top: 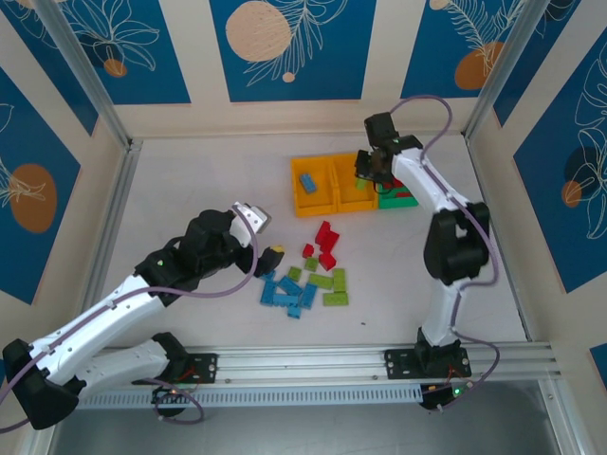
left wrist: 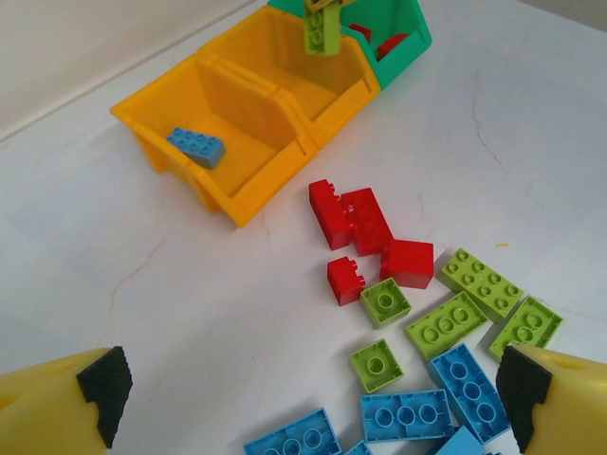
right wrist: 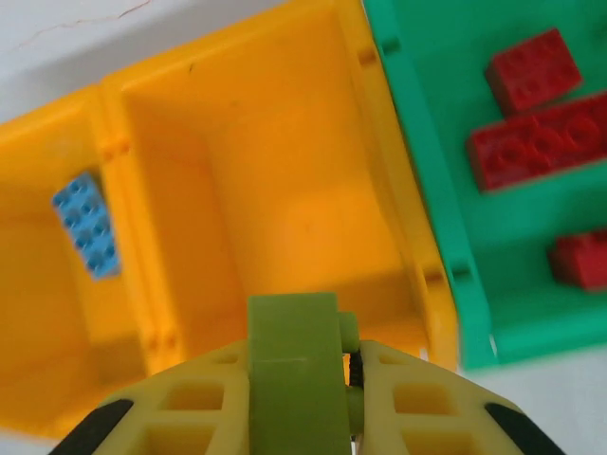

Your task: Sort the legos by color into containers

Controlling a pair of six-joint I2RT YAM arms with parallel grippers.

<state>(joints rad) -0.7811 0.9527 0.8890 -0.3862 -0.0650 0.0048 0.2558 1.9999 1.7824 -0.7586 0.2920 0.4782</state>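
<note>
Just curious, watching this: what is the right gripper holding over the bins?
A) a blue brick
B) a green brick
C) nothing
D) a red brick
B: a green brick is clamped in the right gripper above the middle yellow bin.

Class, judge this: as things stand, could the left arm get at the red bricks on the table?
Probably yes. The left gripper is open and empty, and the red bricks lie uncovered on the table close ahead of it. The right gripper holds a green brick over the bins.
</note>
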